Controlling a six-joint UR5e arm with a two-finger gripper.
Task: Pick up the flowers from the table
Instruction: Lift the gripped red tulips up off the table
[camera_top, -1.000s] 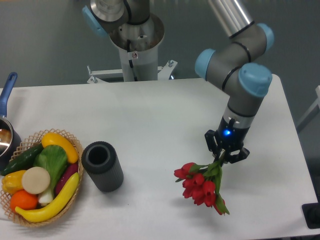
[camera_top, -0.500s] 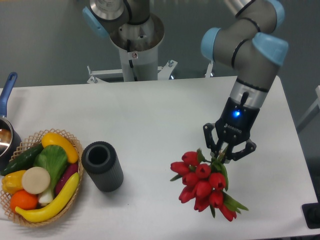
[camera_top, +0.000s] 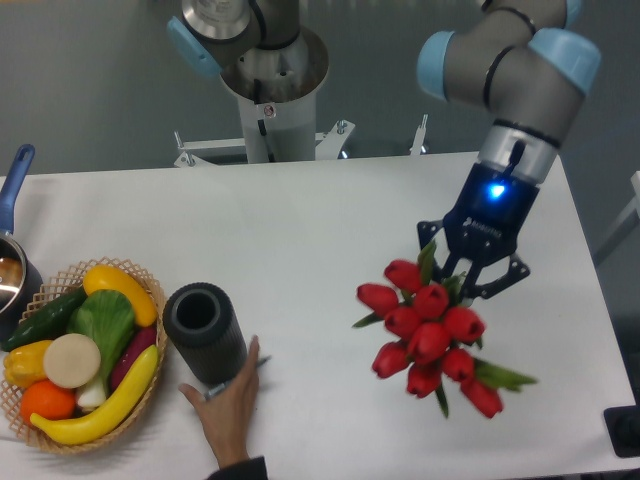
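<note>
- The flowers (camera_top: 430, 335) hang in my grasp: red tulip heads bunched toward the camera, green leaves sticking out at 4 o'clock and 9 o'clock of the bunch. They look lifted off the table (camera_top: 330, 240), over its right part.
- My pincer (camera_top: 478, 272) sits at 1 o'clock of the blooms, its two fingers clamped together on the stems where they run up out of the bunch; a blue light glows on the wrist above it.
- The table is a white top with rounded corners, filling most of the view.
- Well apart at 9 o'clock of the bunch, a dark ribbed cylinder (camera_top: 205, 332) stands upright with its open mouth upward.
- A person's hand (camera_top: 228, 400) reaches in, fingers spread, at 6 o'clock of that cylinder, touching or nearly touching its base.
- Just beside the cylinder at 9 o'clock, a wicker basket (camera_top: 40, 437) holds yellow, green, orange and pale produce.
- At 11 o'clock of the basket, a blue-handled pot (camera_top: 12, 262) is cut by the left edge.
</note>
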